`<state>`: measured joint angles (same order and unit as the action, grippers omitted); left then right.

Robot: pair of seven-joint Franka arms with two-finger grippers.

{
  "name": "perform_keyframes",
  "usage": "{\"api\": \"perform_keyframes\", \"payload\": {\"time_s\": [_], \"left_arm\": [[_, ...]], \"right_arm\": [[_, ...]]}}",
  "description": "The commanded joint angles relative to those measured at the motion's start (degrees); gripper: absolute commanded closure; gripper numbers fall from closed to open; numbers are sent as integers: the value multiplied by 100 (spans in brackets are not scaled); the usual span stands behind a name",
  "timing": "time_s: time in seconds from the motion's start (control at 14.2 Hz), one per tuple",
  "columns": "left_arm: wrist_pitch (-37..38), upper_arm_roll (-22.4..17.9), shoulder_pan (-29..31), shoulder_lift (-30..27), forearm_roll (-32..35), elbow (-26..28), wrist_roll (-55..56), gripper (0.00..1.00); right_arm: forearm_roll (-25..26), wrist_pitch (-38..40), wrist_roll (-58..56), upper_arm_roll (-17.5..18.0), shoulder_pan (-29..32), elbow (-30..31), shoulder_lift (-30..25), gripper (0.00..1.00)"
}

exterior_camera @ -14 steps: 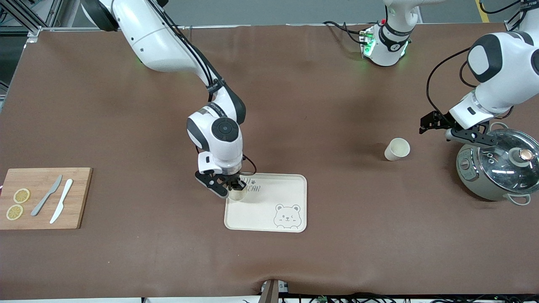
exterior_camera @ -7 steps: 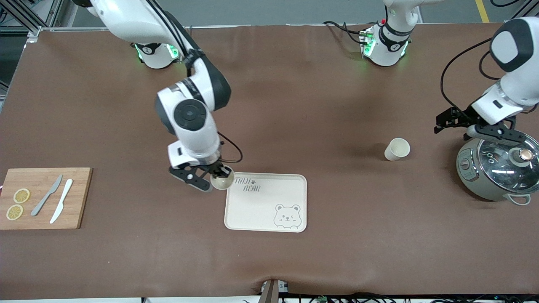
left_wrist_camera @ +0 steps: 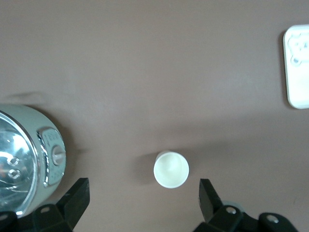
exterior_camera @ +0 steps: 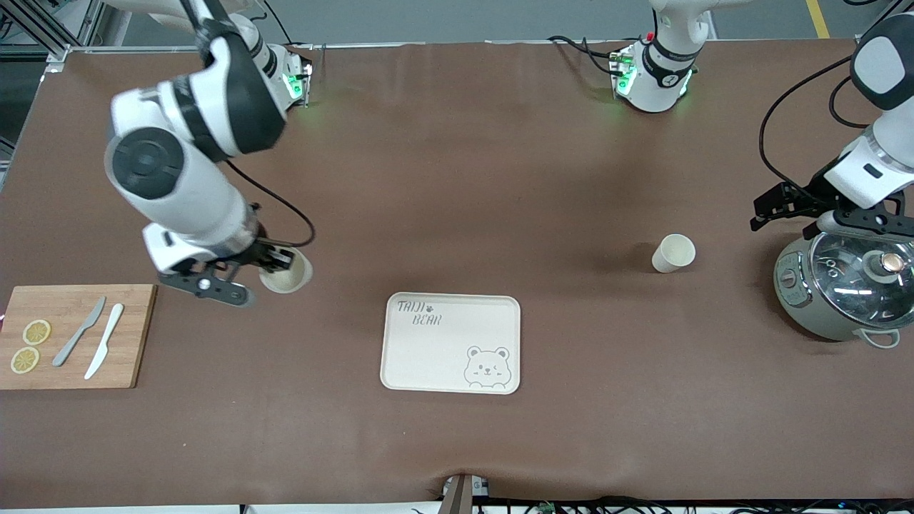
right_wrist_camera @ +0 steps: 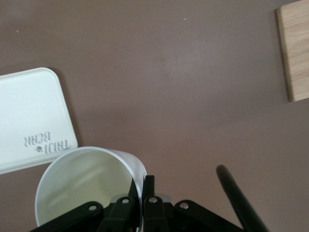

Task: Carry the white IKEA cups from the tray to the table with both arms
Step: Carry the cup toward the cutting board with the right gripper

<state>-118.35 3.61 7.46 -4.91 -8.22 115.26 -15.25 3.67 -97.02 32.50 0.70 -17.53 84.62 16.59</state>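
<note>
- Now the table (exterior_camera: 457, 178) lies bare around the empty tray (exterior_camera: 451, 344).
- My left gripper (exterior_camera: 785, 214) hangs open over the table, waiting; its cup (exterior_camera: 673, 253) stands at the tray's two o'clock.
- My right gripper (exterior_camera: 268, 263) pinches the second cup (exterior_camera: 287, 275) by its rim wall, over the table at the tray's ten o'clock.
- Light, stiff, probably slick: I'd grip the wall near the rim.

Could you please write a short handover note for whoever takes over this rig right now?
Right gripper: shut on a cup's rim, held up over the table between board and tray.
Left gripper: open, holding nothing, over the table beside the cooker.
Other cup: upright on the table.
Done: tray has no cups.
Left: set down the held cup.
</note>
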Motion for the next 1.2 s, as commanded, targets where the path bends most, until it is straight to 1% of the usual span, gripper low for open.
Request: {"api": "perform_keyframes", "payload": {"time_s": [0.0, 0.07, 0.21, 0.35, 0.56, 0.7, 0.85, 0.99, 1.13], "left_arm": [[154, 34, 27, 192, 178, -381, 48, 0], [154, 43, 19, 192, 364, -381, 75, 0], [154, 34, 36, 183, 383, -390, 75, 0], [163, 34, 45, 157, 383, -381, 92, 0], [233, 34, 45, 148, 383, -390, 92, 0], [233, 34, 45, 148, 383, -390, 92, 0], [303, 34, 45, 139, 383, -425, 92, 0], [391, 26, 45, 113, 383, -486, 101, 0], [575, 34, 36, 113, 392, -539, 180, 0]], "right_arm": [[-103, -63, -769, 97, 433, 765, -638, 100], [-103, -89, -1024, 88, 574, 941, -788, 100], [-103, -168, -1665, 88, 951, 1240, -1043, 100], [-103, -404, -2342, 88, 1330, 1626, -1306, 100], [-103, -1229, -2705, 80, 1595, 2530, -1667, 100], [-103, -1940, -2784, 79, 1823, 3128, -1756, 100], [-147, -2713, -2776, 79, 1850, 3691, -1773, 100], [-427, -3242, -2776, 71, 1946, 3983, -1712, 100], [-813, -3411, -2776, 62, 1973, 4028, -1668, 100]]}}
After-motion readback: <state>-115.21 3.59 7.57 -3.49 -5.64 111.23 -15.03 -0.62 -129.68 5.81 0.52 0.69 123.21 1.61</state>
